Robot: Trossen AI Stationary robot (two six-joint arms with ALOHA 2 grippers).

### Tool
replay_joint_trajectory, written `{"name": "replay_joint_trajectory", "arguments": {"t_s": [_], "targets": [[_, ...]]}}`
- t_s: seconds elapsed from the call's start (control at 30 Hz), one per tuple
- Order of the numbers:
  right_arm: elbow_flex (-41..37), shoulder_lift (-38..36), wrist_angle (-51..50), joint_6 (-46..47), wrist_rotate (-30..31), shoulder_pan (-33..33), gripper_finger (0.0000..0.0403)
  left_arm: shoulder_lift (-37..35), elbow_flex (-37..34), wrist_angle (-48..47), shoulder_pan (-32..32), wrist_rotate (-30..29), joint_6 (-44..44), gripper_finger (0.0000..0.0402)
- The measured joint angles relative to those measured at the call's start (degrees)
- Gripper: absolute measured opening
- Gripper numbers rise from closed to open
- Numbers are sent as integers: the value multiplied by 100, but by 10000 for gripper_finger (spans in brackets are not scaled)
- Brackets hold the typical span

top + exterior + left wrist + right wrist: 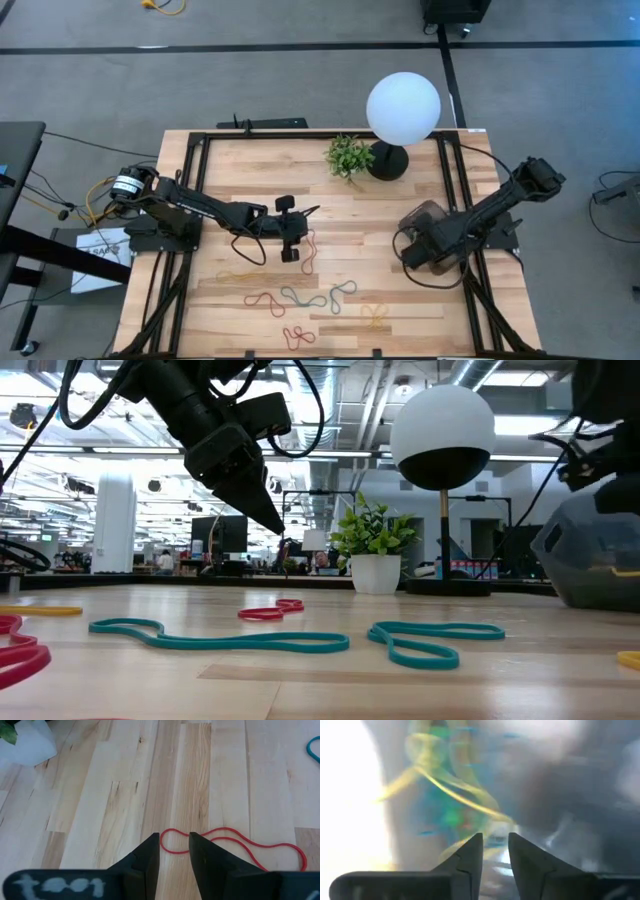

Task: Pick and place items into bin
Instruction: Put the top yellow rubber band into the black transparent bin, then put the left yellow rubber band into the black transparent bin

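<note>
Coloured rubber bands lie on the wooden table: a red one (308,252) (225,840) (270,612), teal ones (320,298) (220,638), more red (265,300), and yellow (375,315). My left gripper (305,232) (174,840) (272,520) is partly open and hovers just above the near-centre red band without touching it. The dark translucent bin (428,215) (600,560) stands at the table's right. My right gripper (420,245) (495,840) is partly open and reaches down into the bin, where yellow and teal bands (445,780) show blurred. My right gripper points down into the bin among the blurred bands; a yellow strand (470,795) runs up to its fingertips, but I cannot tell whether it touches any band.
A small green plant in a white pot (348,155) (375,550) and a globe lamp (402,110) on a black round base (388,160) stand near the far edge. A black frame rail (190,200) runs along the table's sides. Bare wood lies between the arms.
</note>
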Motion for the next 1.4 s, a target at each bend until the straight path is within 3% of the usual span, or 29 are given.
{"name": "replay_joint_trajectory", "arguments": {"t_s": [0.13, 0.47, 0.63, 0.8, 1.0, 1.17, 1.27, 1.4], "targets": [[9, 0, 625, -177, 150, -14, 93, 0, 0, -2, 0, 0, 0, 96], [7, 2, 964, -247, 906, -365, 91, 0, 0, -2, -1, 35, 0, 96], [7, 2, 1621, -900, 1410, -654, 91, 0, 0, -2, 0, 37, 0, 96], [7, 2, 1864, -1424, 1493, -995, 91, 0, 0, -14, 0, 42, 0, 96], [44, 4, 1489, -1587, 1424, -1228, 91, 0, 0, -584, -55, 248, -127, 96], [336, 4, 589, -1241, 793, -1244, 91, 0, 0, -1261, -181, 882, -419, 96], [578, 4, 493, -746, 588, -1061, 91, 0, 0, -1297, -268, 933, -535, 96], [1021, 4, 535, -541, 1153, -604, 91, 0, 0, -1302, -361, 940, -602, 96]]}}
